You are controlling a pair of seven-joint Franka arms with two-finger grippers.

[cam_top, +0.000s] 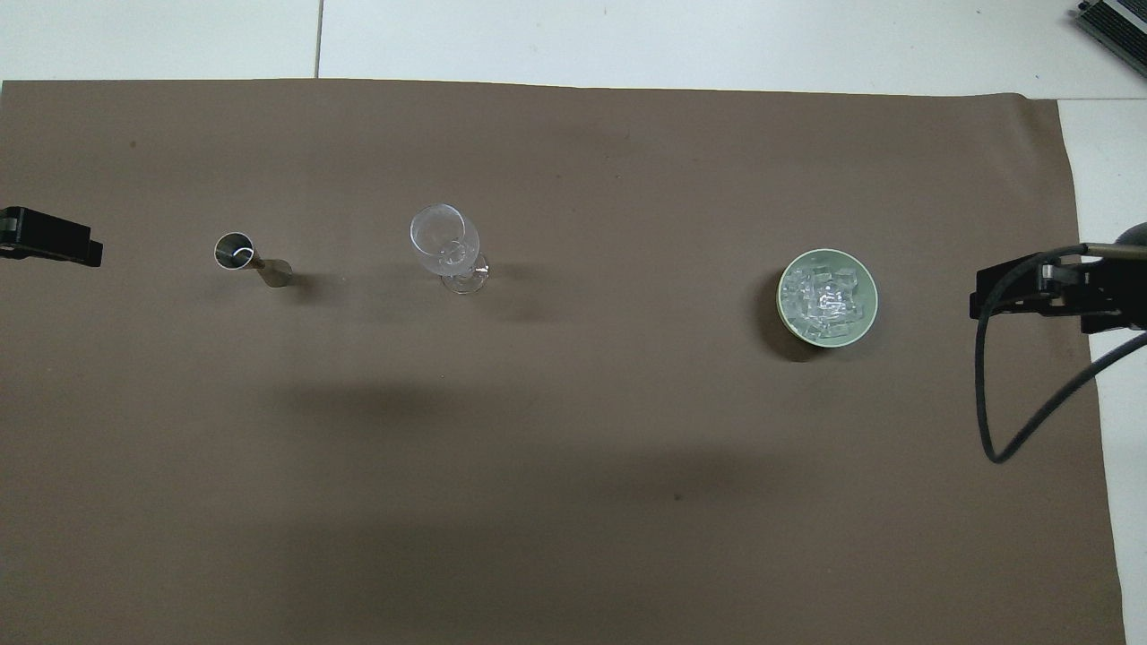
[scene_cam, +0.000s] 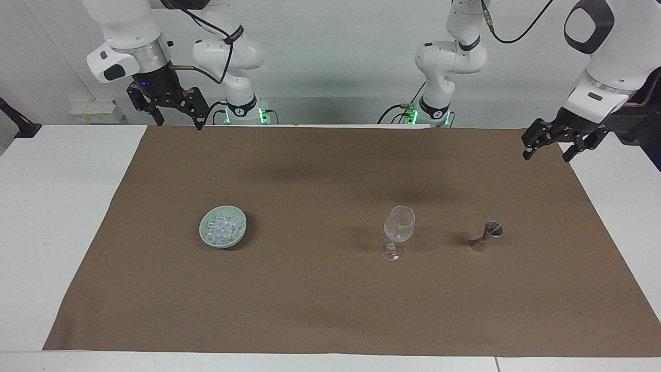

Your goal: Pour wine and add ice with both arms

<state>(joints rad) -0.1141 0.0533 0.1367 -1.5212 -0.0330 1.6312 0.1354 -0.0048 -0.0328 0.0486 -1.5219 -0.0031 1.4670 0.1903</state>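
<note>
Fingers spread and empty on both: I see the right gripper (scene_cam: pixel 178 111) raised over the brown cloth's (scene_cam: pixel 320 299) robot-side edge, the left gripper (scene_cam: pixel 560 142) over its left-arm end. No legible writing. The heap of clear ice cubes (scene_cam: pixel 224 230) fills a pale green bowl (scene_cam: pixel 206 238), well apart from either gripper (both views show the grippers). Beside it stand a clear stemmed glass (scene_cam: pixel 398 231) and a steel jigger (scene_cam: pixel 487 236).

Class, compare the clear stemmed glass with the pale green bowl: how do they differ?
The clear stemmed glass is tall and see-through; the pale green bowl is low and opaque. The glass looks empty; the bowl holds the ice. The glass stands toward the left arm's end, the bowl toward the right arm's. Both are upright on the brown cloth.
</note>
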